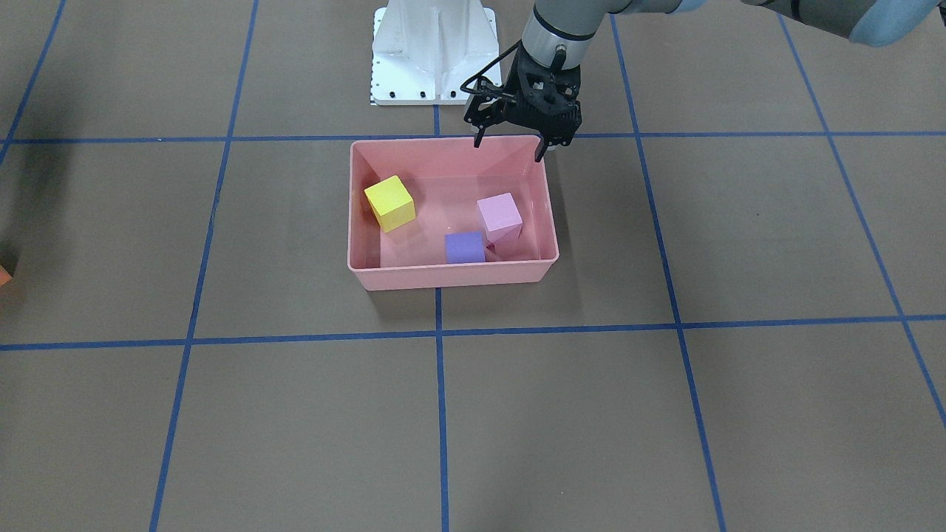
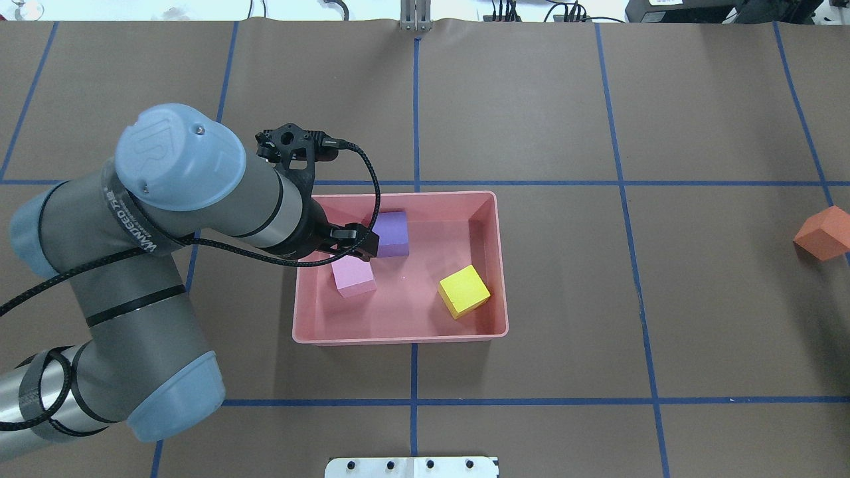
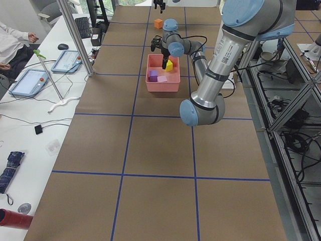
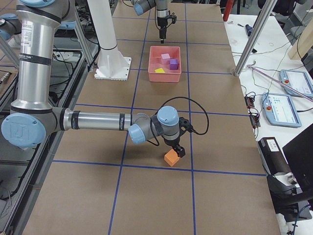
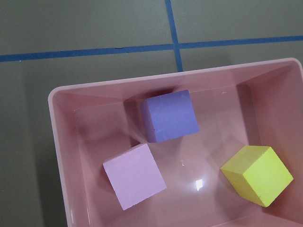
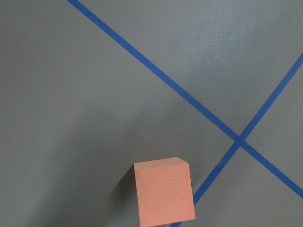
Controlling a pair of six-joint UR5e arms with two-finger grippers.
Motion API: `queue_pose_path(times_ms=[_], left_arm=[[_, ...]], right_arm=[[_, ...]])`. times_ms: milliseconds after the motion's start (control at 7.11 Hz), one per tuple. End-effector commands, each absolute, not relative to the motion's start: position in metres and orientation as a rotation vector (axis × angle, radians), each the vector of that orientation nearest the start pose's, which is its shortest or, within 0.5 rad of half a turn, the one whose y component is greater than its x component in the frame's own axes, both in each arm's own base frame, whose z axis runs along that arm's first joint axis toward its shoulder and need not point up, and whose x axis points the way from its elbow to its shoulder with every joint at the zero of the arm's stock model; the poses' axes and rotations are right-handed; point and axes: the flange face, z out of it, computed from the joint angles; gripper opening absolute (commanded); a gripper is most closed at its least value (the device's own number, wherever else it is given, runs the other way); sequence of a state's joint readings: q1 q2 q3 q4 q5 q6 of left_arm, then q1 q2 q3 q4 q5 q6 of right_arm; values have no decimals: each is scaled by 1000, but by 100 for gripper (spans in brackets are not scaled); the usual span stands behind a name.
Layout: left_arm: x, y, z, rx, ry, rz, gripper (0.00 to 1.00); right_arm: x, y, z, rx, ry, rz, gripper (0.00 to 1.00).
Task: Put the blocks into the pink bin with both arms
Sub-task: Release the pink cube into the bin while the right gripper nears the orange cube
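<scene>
While the left gripper [image 1: 510,148] hangs over the pink bin's [image 1: 451,277] inside w/ jaws apart & nothing between them, 3 cubes lie inside — yellow block [image 1: 389,203] alone toward one end, light pink block [image 1: 499,216] & purple block [image 1: 465,247] just beside each other toward the other. Orange block [image 2: 823,232] sits on the table [image 1: 665,406] well apart from the bin, toward the robot's right — right gripper [image 4: 179,151] is just over it, its jaws apart

Robotics lab: table [image 3: 160,150] w/ blue tape grid [image 3: 125,115], alu frame post [image 3: 76,37] at its edge, teach pendants [image 3: 30,82] on side bench [image 3: 30,145], operator [image 3: 12,40] seated.
</scene>
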State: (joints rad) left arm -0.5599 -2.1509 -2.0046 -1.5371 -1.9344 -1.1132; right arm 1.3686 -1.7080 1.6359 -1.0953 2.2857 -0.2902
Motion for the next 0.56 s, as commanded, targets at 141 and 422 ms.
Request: queue_pose_path(times_ms=[141, 422], left_arm=[[433, -387, 154, 181, 1008, 86, 100], [434, -388, 155, 181, 1006, 85, 100]], right_arm=[[-54, -460, 653, 389, -734, -609, 99], [-66, -459, 667, 378, -735, -622, 99]])
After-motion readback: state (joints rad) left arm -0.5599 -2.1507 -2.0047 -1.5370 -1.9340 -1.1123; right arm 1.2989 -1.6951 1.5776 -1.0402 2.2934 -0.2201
